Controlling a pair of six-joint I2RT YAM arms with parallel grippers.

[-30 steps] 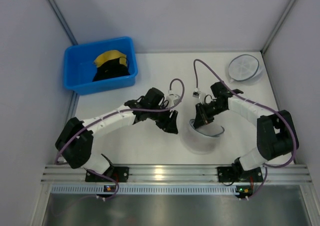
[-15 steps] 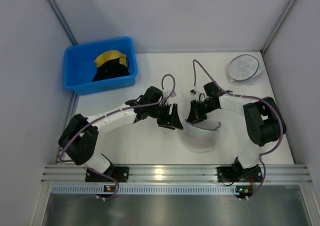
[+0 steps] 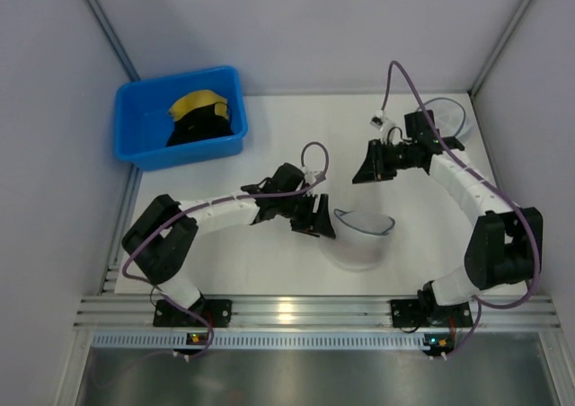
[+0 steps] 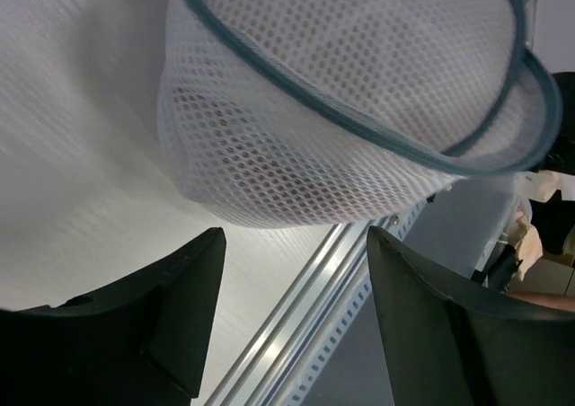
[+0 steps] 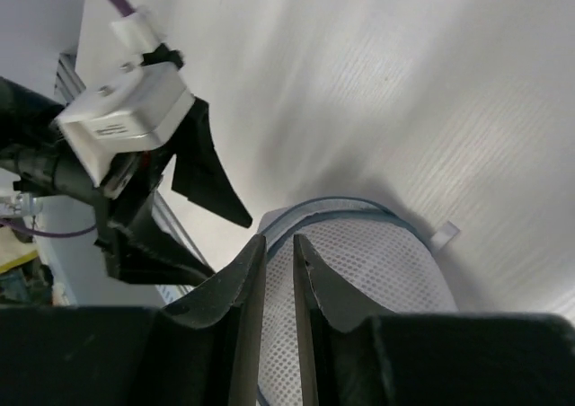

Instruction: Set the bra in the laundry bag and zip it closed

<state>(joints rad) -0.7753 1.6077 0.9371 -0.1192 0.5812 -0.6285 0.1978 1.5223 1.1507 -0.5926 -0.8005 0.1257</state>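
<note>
"Well, where do you reckon this comes unstuck?"

"Biggest thing first. That round white see-through mesh laundry bag [image 3: 359,249] with the thin dark zip rim [image 4: 359,123] sits loose on the white tabletop [image 3: 269,271], and nothing is pinning it. Its two halves gape along the rim, so I'd say the zip isn't run yet. Pull on the zip now and the whole pouch would likely slide along instead of closing."

"And the arms?"

"The left tool [image 4: 295,244] is spread wide and empty, just beside the bag's left flank without touching it. The right tool [image 5: 278,244] hangs off beyond the far side, fingers all but pressed together with only a slit between them, pinching nothing. So neither has a hold. If the left one closes on mesh alone, the soft wall may bunch, fold the rim over and jam the track."

"Where's the garment?"

"The small bright red lacy bra [image 4: 269,168] shows only as a reddish blush through the mesh low in the bag, so I take it to be inside. If the lace rides up toward the rim, the teeth could bite it."

"Anything smaller?"

"A little white tab [image 5: 443,235] sits at the bag's edge. I can't tell whether it's the pull or a label, and a nearly closed tool could easily miss it."
</note>
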